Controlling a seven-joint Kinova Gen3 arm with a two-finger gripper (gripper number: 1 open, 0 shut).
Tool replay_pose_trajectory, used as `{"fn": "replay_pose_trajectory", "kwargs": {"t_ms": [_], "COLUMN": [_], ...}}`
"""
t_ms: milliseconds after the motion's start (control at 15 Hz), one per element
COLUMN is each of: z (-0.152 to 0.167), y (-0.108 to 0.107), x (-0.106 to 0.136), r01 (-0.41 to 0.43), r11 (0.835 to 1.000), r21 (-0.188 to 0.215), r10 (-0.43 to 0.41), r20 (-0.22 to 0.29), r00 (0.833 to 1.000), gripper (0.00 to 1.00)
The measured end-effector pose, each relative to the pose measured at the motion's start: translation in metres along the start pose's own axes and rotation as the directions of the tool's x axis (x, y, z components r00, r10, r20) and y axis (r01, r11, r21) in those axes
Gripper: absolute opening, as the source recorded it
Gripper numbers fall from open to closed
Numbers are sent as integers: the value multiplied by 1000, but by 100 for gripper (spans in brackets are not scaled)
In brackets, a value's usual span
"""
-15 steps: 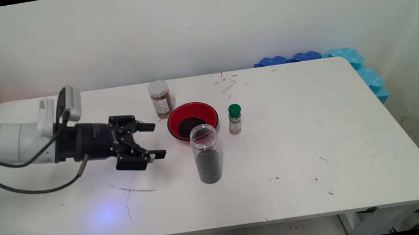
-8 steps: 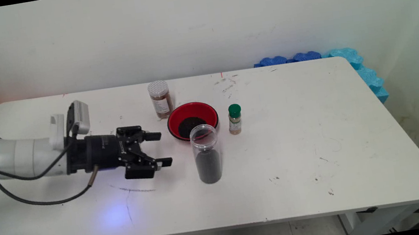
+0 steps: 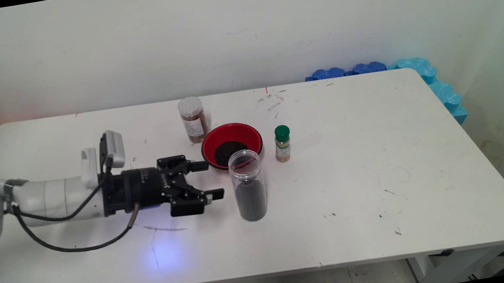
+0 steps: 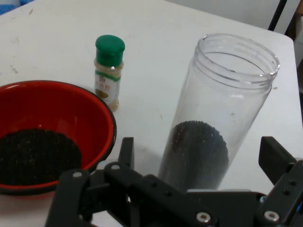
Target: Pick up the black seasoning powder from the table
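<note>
Two black fingers of the pincer are spread wide with nothing between them, lying level just beside a tall clear plastic jar, lidless and part-filled with dark grains, on the white counter. A glossy red bowl of the same grains stands behind it.

Main view overlooks the table; hand view faces the jar closely.
</note>
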Motion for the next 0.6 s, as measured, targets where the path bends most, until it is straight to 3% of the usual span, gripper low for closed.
{"fn": "replay_pose_trajectory", "kwargs": {"t_ms": [600], "z": [16], "y": [1], "x": [-22], "r01": [-2], "r11": [1000], "r21": [-14], "r10": [1], "r20": [-31], "r00": [1000], "gripper": [100]}}
